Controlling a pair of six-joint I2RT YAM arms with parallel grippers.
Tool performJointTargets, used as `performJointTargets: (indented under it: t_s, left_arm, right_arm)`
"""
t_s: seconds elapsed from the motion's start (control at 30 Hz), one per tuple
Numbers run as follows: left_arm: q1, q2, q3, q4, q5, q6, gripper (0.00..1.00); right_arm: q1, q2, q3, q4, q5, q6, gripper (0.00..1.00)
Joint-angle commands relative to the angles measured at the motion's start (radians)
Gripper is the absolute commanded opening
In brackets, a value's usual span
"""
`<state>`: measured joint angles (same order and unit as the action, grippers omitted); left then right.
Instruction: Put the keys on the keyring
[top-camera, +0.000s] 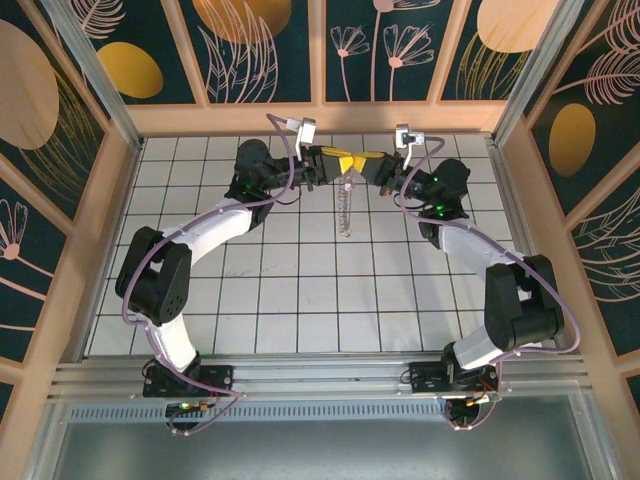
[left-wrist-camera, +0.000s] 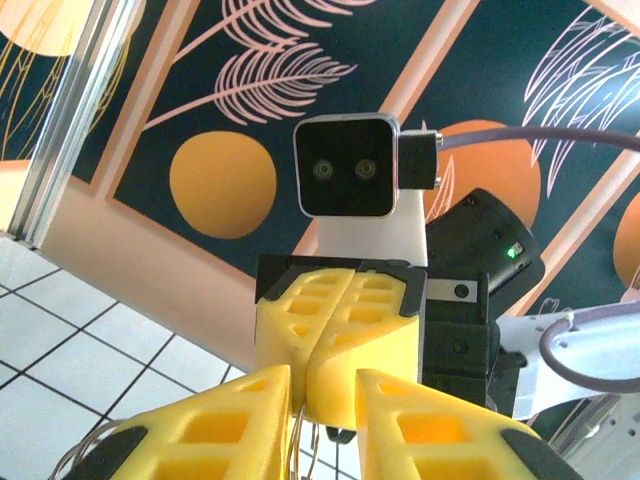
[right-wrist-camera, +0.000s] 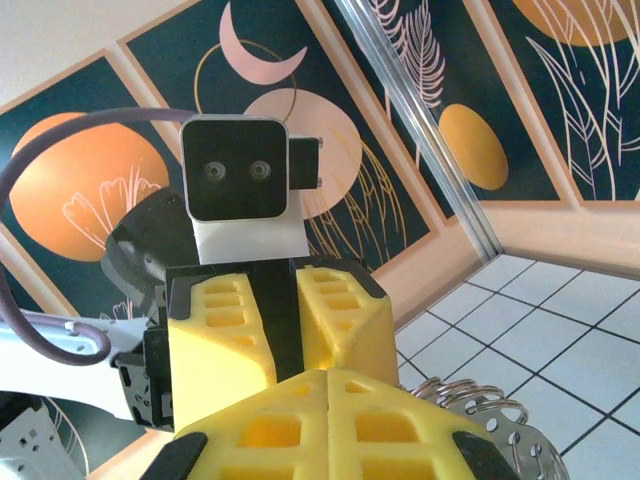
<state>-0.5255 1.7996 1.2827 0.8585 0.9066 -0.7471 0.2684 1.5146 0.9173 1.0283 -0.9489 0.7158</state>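
Keyring (top-camera: 346, 208): long axis runs from pincer tips toward near table (top-camera: 250, 300) edge. L pincer (left-wrist-camera: 322, 400) slightly ajar, wire in gap, grip unclear. R pincer (right-wrist-camera: 328, 385) closed.

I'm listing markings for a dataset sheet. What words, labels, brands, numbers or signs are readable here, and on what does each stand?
None: no readable text in any view.
The dark teal wall panels carry only leaf and circle drawings, no letters.
The black-faced wrist camera in a white housing shows two lenses, no brand mark.
The white tiled floor is unmarked.
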Motion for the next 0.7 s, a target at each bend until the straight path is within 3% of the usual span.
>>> performJointTargets:
  t_s: [0.0, 0.67]
  left_arm:
    - [-0.008, -0.013, 0.033, -0.055, 0.080, 0.075, 0.23]
    - [-0.008, -0.016, 0.057, -0.163, 0.220, 0.181, 0.16]
  right_arm:
    - [-0.007, 0.004, 0.046, -0.005, -0.020, -0.028, 0.00]
    - [-0.018, 0.031, 0.052, 0.003, -0.028, -0.019, 0.00]
